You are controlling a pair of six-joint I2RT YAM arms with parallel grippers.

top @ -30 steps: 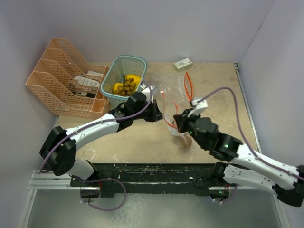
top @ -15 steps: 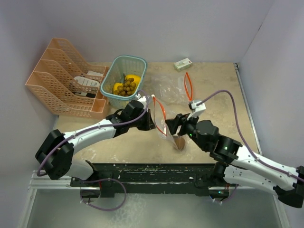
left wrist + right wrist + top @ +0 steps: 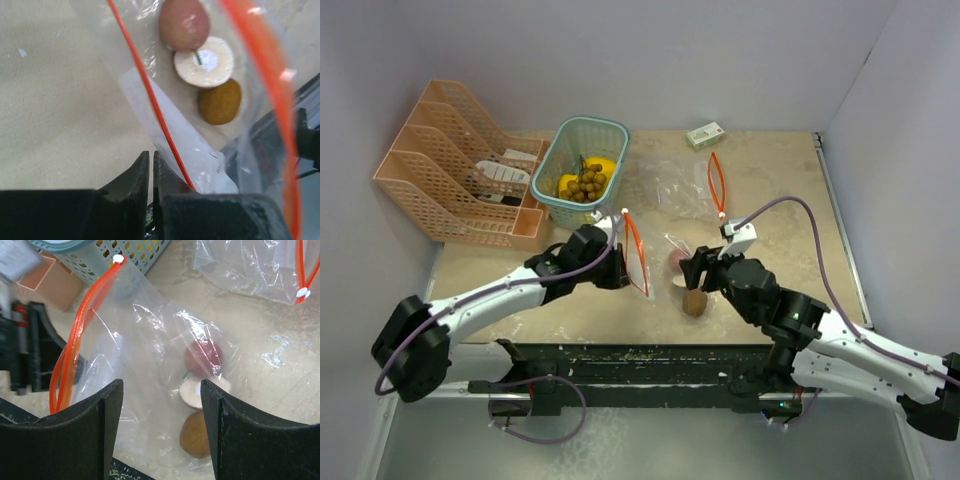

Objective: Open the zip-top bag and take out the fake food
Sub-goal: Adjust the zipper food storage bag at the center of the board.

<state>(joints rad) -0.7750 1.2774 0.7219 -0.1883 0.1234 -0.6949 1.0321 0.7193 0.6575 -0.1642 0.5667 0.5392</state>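
Within the last second the right gripper (image 3: 161,386) had let go. It had been clamped on the orange-lipped mouth of the clear zip-top bag (image 3: 142,335); now its jaws stood wide, with only the film and the toys below them. The left arm had also drawn back from the middle of the beige desk (image 3: 775,170) toward its near edge, carrying the mouth of the bag with it.

The left gripper (image 3: 151,161) had its jaws almost together. It seemed to pinch the film beside the orange zip strip (image 3: 635,250), though the wrist view did not show the pinch plainly. That view looked in between the two orange lips, so the mouth appeared open.

Three pieces of fake food lay at the bottom of the bag near the desk's near edge, all seemingly under the film: a round red piece (image 3: 202,359), a beige disc (image 3: 192,392) and a brown ball (image 3: 196,435). The teal plastic basket (image 3: 610,135) by the far left held the yellow fruits (image 3: 603,166) and the grape cluster (image 3: 586,182).

Judging by this, the freed right gripper was over the food end of the bag, away from the mouth, and the removal was partly done.
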